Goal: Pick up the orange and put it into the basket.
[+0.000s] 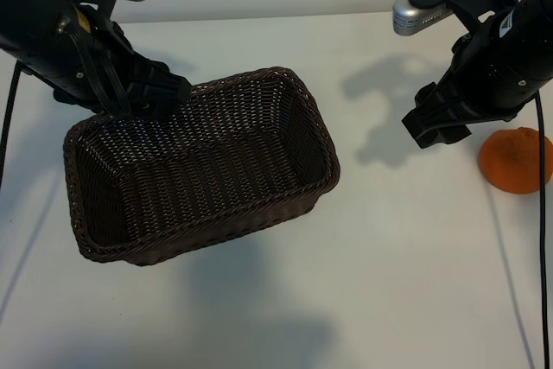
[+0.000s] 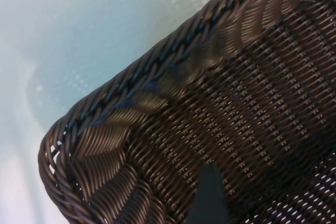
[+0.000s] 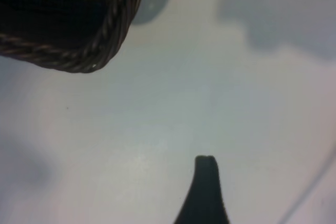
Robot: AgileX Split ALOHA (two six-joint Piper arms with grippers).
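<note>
The orange [image 1: 516,160] lies on the white table at the far right, partly crossed by a black cable. My right gripper [image 1: 430,127] hangs open and empty just to its left, between orange and basket; in the right wrist view only one dark finger [image 3: 206,187] shows over bare table, and the orange is out of that view. The dark brown wicker basket [image 1: 298,140] stands left of centre and holds nothing. My left gripper [image 1: 168,97] is open over the basket's back left rim. In the left wrist view, one finger [image 2: 210,195] hovers over the basket's woven inside [image 2: 173,66].
The table [image 1: 389,283] is white, with arm shadows across it. A corner of the basket [image 3: 100,45] shows in the right wrist view. Black cables run down the far left and far right of the exterior view.
</note>
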